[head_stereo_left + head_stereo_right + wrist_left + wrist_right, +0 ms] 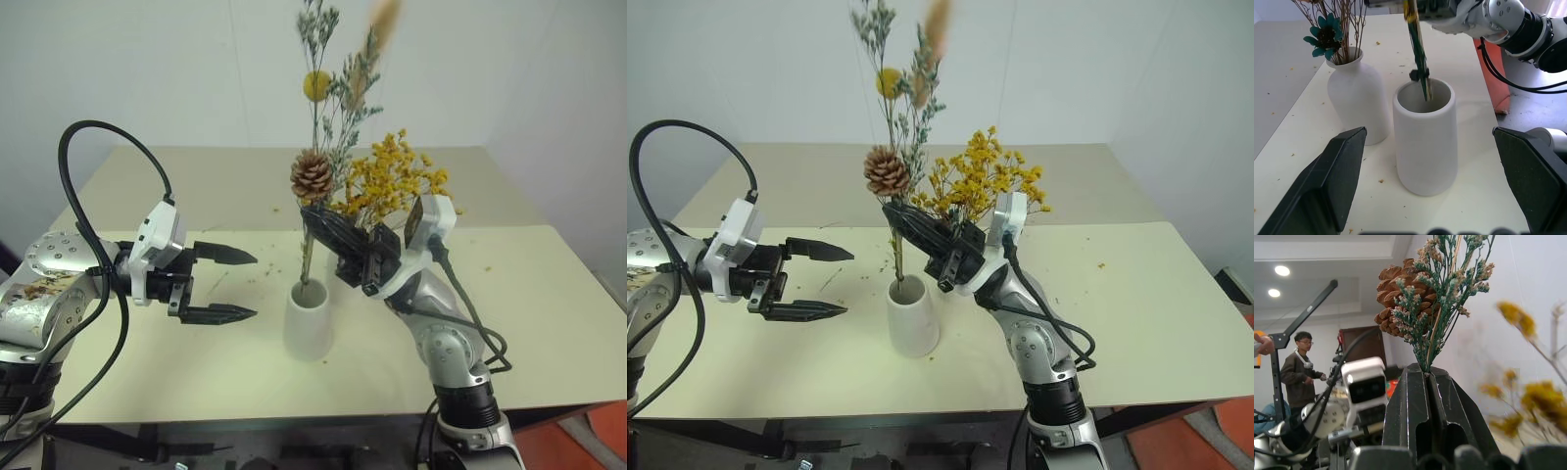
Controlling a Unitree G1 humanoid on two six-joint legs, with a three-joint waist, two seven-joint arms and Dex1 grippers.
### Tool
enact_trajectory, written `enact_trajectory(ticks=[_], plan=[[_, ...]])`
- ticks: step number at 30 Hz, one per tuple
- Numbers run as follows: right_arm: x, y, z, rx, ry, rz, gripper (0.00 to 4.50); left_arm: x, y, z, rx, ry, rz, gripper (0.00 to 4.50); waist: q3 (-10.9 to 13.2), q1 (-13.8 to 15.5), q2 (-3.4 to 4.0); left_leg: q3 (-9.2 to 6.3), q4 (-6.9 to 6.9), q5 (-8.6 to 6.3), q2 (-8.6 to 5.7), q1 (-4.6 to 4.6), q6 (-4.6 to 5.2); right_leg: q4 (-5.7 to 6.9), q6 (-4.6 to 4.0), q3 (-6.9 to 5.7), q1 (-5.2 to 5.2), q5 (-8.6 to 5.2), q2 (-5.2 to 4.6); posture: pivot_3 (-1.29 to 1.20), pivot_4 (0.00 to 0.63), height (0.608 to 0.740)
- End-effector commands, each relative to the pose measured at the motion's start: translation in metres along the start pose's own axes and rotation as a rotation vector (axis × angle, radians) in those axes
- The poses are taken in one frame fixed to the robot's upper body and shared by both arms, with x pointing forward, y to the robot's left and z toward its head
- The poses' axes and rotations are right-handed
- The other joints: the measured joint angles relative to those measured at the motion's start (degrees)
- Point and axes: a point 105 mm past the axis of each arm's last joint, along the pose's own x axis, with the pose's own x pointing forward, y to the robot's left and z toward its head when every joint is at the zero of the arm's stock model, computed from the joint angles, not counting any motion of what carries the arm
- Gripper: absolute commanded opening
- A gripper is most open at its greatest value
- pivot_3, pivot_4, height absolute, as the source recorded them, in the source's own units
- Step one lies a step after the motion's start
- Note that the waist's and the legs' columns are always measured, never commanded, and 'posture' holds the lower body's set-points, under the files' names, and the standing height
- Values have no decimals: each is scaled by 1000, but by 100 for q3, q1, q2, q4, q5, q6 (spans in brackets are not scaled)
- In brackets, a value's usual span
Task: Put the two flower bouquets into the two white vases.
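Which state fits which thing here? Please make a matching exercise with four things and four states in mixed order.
Things:
1. left gripper
2. right gripper
3. cylinder vase
4. bottle vase

States:
A. already holds the yellow bouquet
B. open and empty
C. stem tips just inside its mouth
D. shut on the pinecone bouquet

Pairs: 1-B, 2-D, 3-C, 4-A

Lab: rig stand (pixel 1300 316), bare walls.

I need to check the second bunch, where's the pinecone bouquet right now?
The pinecone bouquet is upright mid-table, clamped in the right gripper, its stem tips just inside the cylinder vase, in front of the yellow bouquet.
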Motion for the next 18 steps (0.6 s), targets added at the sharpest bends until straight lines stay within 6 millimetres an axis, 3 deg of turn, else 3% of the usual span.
enact_trajectory(ticks=[1, 12, 18], plan=[[-2, 8, 3, -48, -15, 32, 19, -7, 1, 10, 48, 2, 25, 4500, 0, -1, 0, 0, -1, 0, 0, 0, 0, 0, 0, 0, 0, 0, 0, 0, 150, 740], [-7, 13, -5, -28, -16, 13, 19, -7, 5, 10, 57, 4, 31, 4500, 0, -1, 0, -1, -2, 0, 0, 1, 0, 1, 0, -1, 0, -1, 0, 0, 150, 740], [-11, 16, -8, -25, -3, 30, 1813, -8, 5, 9, 59, 14, 33, 4500, 0, -2, 0, -1, -2, 0, 0, 1, 0, 0, 0, -1, 0, -1, 0, 0, 150, 740]])
